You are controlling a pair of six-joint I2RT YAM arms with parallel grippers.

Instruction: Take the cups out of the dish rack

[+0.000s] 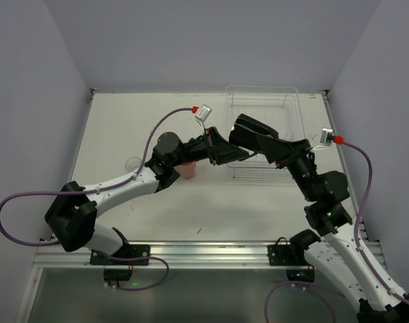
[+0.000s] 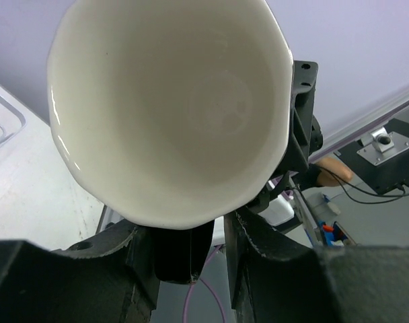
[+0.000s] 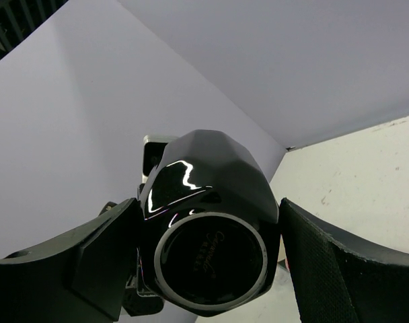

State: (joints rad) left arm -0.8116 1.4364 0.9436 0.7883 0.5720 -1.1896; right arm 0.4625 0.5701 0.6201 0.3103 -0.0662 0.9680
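Note:
My right gripper (image 1: pixel 253 134) is shut on the black faceted cup (image 1: pixel 247 126) and holds it in the air at the dish rack's (image 1: pixel 293 108) left edge. In the right wrist view the cup's base (image 3: pixel 211 259) faces the camera between my fingers (image 3: pixel 110 259). In the left wrist view its white inside (image 2: pixel 171 108) fills the frame. My left gripper (image 2: pixel 191 245) is open just under the cup's rim. In the top view it (image 1: pixel 235 155) meets the right gripper. The salmon-pink tumbler (image 1: pixel 188 169) stands on the table under the left arm. One clear cup (image 1: pixel 132 163) stands further left. The teal cup is hidden.
The clear rack lies at the back right of the table, partly covered by the right arm. White walls close in the table at the left, right and back. Purple cables loop off both arms.

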